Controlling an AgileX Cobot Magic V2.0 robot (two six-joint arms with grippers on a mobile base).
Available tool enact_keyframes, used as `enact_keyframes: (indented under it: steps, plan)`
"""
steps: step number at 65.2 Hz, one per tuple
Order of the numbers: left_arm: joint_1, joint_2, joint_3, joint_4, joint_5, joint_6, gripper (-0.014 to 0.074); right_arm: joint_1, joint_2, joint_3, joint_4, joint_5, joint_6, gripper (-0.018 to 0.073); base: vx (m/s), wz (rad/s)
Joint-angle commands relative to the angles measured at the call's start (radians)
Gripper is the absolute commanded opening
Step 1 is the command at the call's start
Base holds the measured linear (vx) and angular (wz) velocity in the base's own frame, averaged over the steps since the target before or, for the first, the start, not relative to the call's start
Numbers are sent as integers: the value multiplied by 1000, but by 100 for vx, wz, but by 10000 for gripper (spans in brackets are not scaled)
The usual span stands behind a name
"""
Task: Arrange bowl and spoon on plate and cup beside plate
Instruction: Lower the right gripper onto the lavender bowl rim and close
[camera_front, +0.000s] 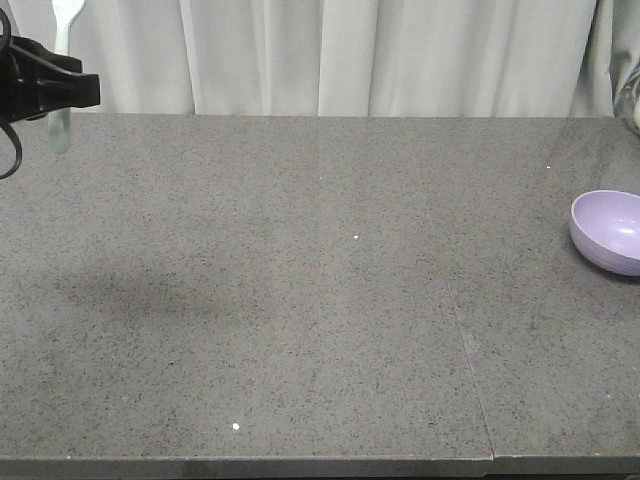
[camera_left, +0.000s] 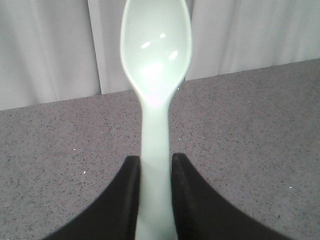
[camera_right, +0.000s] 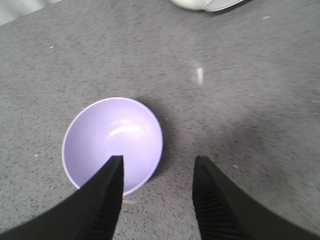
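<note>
Grey speckled tabletop (camera_front: 300, 280); left jaws clamp the spoon (camera_left: 156, 65) upright; right jaws gape wide over the bowl (camera_right: 112, 135).

We take this for a robot test bench in a lab rather than a home: a wide grey speckled table (camera_front: 300, 300), joined by a seam (camera_front: 468, 350), stands before a white pleated curtain (camera_front: 350, 50) that screens the whole background. Over the table we see two black robot tools, the left gripper (camera_left: 156, 162) and the right gripper (camera_right: 157, 165), as the wrist views show.
</note>
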Motion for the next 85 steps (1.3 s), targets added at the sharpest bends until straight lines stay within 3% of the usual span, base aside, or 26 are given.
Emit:
enact_keyframes:
  steps: [1,14,25,47,48,60,69,76,85]
  plan:
    - [-6,-33,-27,-13,-79,-4,-7,-22,20,-33,119,-56,-125,340,0,0]
    - [-6,-33,-27,-13,-79,-4,-7,-18,126,-33,221,-115,-172,452,0,0]
    - [-6,-33,-27,-13,-80,-4,-7,-19,213,-33,224,-176,-188,543,0,0]
    - [-6,-33,-27,-12,-76,-4,-7,14,393,-33,243,-240,-236,547,0,0]
    - [-6,-33,-27,-12,-76,-4,-7,49,440,-33,262,-248,-274,547,0,0]
    - [-6,-33,-27,-12,-76,-4,-7,81,463,-33,257,-267,-273,537,0,0]
    - [-6,-33,-27,-12,-74,-4,-7,81,463,-33,257,-272,-265,466,0,0]
    - [-6,-33,-27,-12,-72,-4,-7,80,463,-33,255,-258,-260,321,0,0]
    - [-6,-33,-27,-12,-68,-4,-7,80,463,-33,261,-257,-260,66,0,0]
